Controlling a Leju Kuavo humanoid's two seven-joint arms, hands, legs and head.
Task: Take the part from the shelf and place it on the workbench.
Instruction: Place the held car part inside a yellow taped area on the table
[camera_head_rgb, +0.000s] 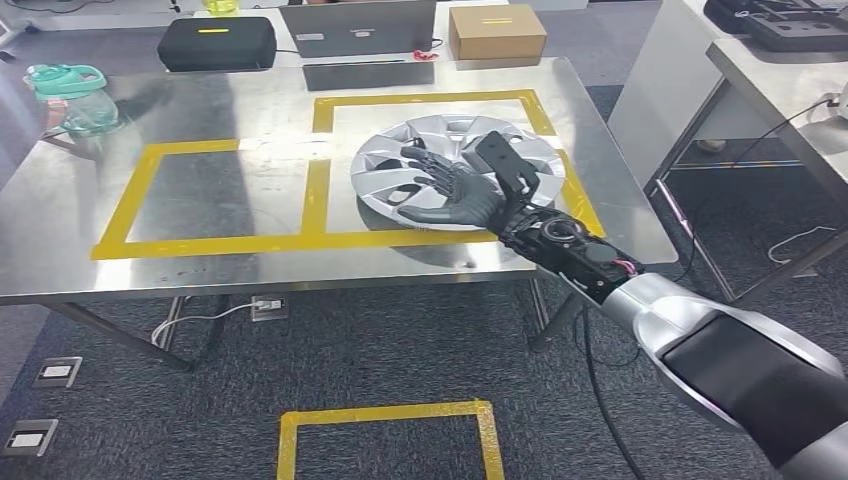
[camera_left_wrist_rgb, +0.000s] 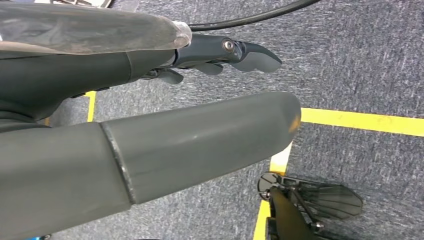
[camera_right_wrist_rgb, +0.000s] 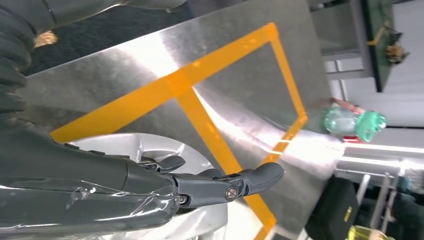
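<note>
Since the silver wheel cover (camera_head_rgb: 450, 165) lies flat on the steel bench (camera_head_rgb: 200, 260), inside the yellow-taped square at about two o'clock, placing appears done. The right hand (camera_head_rgb: 455, 190) hovers over it, fingers (camera_right_wrist_rgb: 250, 180) apart, holding nothing. Next, withdrawal is judged likely.

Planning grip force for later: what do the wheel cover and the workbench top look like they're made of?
Wheel cover: probably silver-painted plastic; its spokes have a soft, even sheen, though metal can't be ruled out. Workbench top: apparently brushed stainless steel, with streaky glare and blurred reflections, marked with glossy yellow tape. The right robot hand hovers open above the cover.
</note>
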